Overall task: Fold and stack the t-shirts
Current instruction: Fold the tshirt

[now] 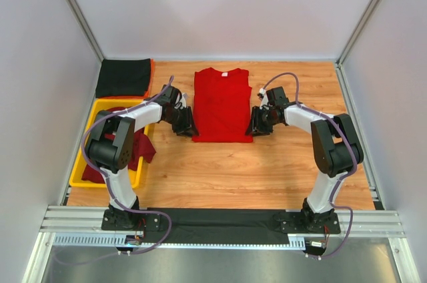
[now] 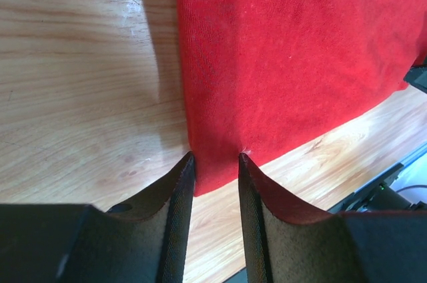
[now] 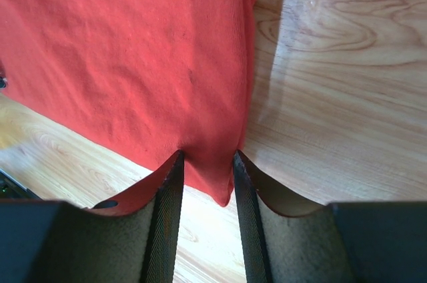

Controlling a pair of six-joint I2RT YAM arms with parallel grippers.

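- The red t-shirt [image 1: 222, 106] lies flat in the middle of the table [image 1: 287, 163], collar toward the far wall. Its sides are already turned in, so it reads as a tall rectangle.
- It is soft, light knit cloth and will probably sag and wrinkle wherever it is not held. I judge that a lift from one point would bunch it, so the two near hem corners are the sensible places to take hold, both at once.
- The left gripper [image 1: 187, 127] is down at the near left corner. In its wrist view the jaws stand partly spread, one tip at the cloth's side edge and the other on the fabric. The corner lies between them, not yet clamped.
- The right gripper [image 1: 255, 125] mirrors it at the near right corner, with its jaws likewise apart astride the hem point. The cloth puckers slightly at the tips.
- Both arms reach forward and inward from their bases, forearms low and wrists angled down toward the shirt – a matched pose, which suits a fold of the hem toward the collar (my guess at the step in hand).
- Further out, a folded black shirt [image 1: 123, 77] sits at the far left corner. A yellow tray [image 1: 83, 179] along the left edge holds crumpled maroon shirts [image 1: 141, 148].
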